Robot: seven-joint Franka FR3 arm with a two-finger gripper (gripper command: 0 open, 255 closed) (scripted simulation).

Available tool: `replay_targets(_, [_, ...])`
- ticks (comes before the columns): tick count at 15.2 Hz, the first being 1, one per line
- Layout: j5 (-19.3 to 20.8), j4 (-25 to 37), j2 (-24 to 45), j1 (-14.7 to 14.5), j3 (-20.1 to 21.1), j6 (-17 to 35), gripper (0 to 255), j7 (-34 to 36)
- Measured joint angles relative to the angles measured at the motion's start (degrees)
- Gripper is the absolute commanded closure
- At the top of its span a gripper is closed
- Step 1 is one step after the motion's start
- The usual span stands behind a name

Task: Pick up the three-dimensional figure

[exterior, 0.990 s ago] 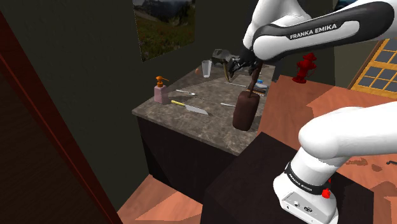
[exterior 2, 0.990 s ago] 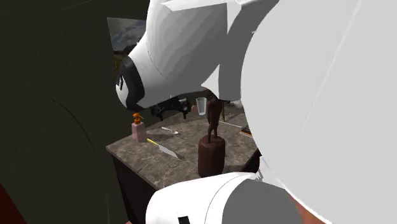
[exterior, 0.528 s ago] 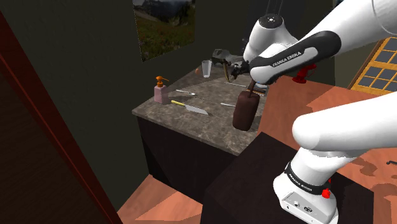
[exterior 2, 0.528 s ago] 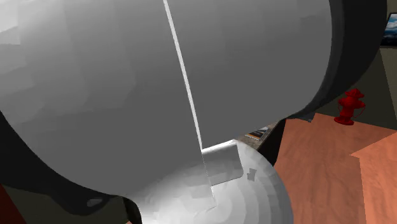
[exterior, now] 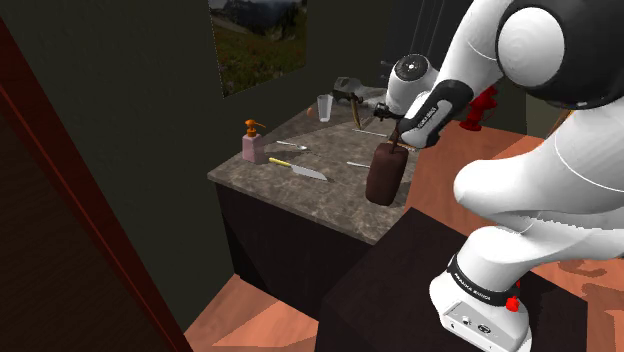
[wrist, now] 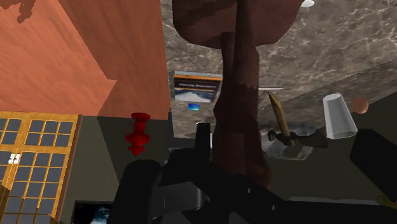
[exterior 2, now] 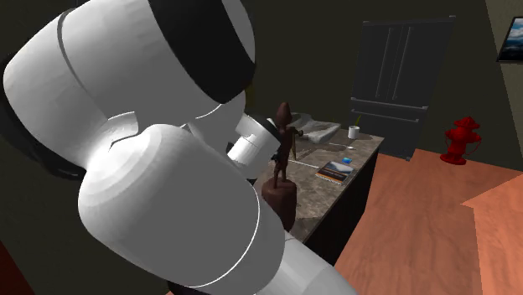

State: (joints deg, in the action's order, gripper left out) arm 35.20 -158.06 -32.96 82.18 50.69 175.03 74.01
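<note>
The figure is a dark brown carved person (exterior 2: 285, 141) standing upright on a thick round base (exterior: 386, 176) near the counter's edge closest to the stand. In the shoulder view my gripper (exterior: 386, 110) is at the height of its upper body, just above the base, and the black wrist link covers most of the carved body. In the wrist view the figure's body (wrist: 236, 102) runs up between my two black fingers (wrist: 143, 188), which stand wide apart and do not clasp it. The gripper (wrist: 257, 162) is open.
The stone counter (exterior: 300, 200) also carries a pink soap dispenser (exterior: 252, 143), a knife (exterior: 302, 169), a clear glass (exterior: 324, 107), a hammer (wrist: 280, 122) and a book (exterior 2: 335, 172). A red hydrant (exterior 2: 459, 140) stands on the wooden floor, with a dark fridge (exterior 2: 402, 84) behind the counter.
The arm's upper links have swung towards the shoulder view's right and upward, uncovering the second exterior view. The hand has moved in to the figure's upper body. The figure has not moved.
</note>
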Motion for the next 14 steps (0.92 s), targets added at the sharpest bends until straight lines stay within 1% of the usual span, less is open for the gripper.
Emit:
replay_targets(1, [0.7,0.2,-1.4,5.9,4.8,2.3,0,3.7])
replay_targets(2, [0.8,0.7,-2.2,10.1,8.0,3.6,0,6.0])
replay_targets(3, [0.9,0.6,-3.0,13.5,11.0,5.2,0,7.7])
replay_targets(4, [0.9,0.6,-3.5,15.7,12.9,6.3,0,8.7])
replay_targets(7, [0.7,0.5,-5.1,20.9,18.1,9.3,0,10.9])
replay_targets(9, [0.3,0.2,-6.4,24.1,21.6,11.5,0,12.3])
replay_targets(10, [0.2,0.2,-6.8,25.0,22.7,12.1,0,12.6])
replay_targets(11, [0.1,0.2,-7.0,25.5,23.3,12.5,255,12.9])
replay_targets(14, [0.0,0.2,-7.3,26.1,23.8,12.8,255,13.0])
